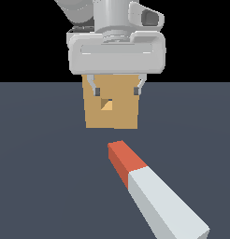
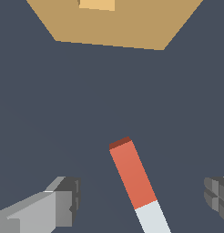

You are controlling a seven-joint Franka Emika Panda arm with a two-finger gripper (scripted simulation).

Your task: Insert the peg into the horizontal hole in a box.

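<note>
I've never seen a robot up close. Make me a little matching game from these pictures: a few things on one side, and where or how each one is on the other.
Things:
1. peg
2. box
3. hole
4. claw

States:
A. open, holding nothing
B. lying flat on the floor, red end towards the box
C. small square opening in the box's face
D. tan block standing beyond the peg

Pairs: 1-B, 2-D, 3-C, 4-A

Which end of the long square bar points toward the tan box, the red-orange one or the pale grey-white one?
The red-orange end of the long square bar points toward the tan box; the pale grey-white end lies farther from it.
</note>
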